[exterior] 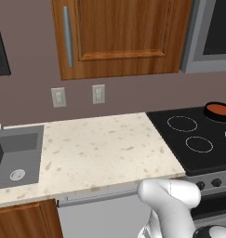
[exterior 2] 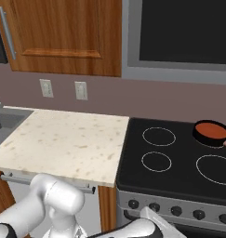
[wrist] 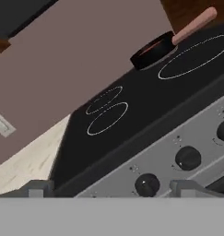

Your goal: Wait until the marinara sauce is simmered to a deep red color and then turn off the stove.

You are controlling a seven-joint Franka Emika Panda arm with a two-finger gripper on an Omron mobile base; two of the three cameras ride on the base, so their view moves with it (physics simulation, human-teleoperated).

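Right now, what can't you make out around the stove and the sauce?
- Marinara sauce: hand view is too oblique; the pan wall hides its surface.
- Stove: cut by the right edge in both base views.
- Knobs: markings too small to read which controls the pan's burner.
- Gripper: tips barely above the bottom edge; opening unclear.

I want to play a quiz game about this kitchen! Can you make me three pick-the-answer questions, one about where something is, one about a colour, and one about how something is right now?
1. Where does the pan stand?
A. on a back burner of the stove
B. in the sink
C. on the counter

2. What colour is the marinara sauce?
A. green
B. orange-red
C. white

3. How is the upper cabinet door?
A. wide open
B. missing
C. shut

Answers: 1 A, the pan sits on a ring at the cooktop's rear. 2 B, the disc in the pan looks orange-red. 3 C, the door lies flat against the cabinet front.
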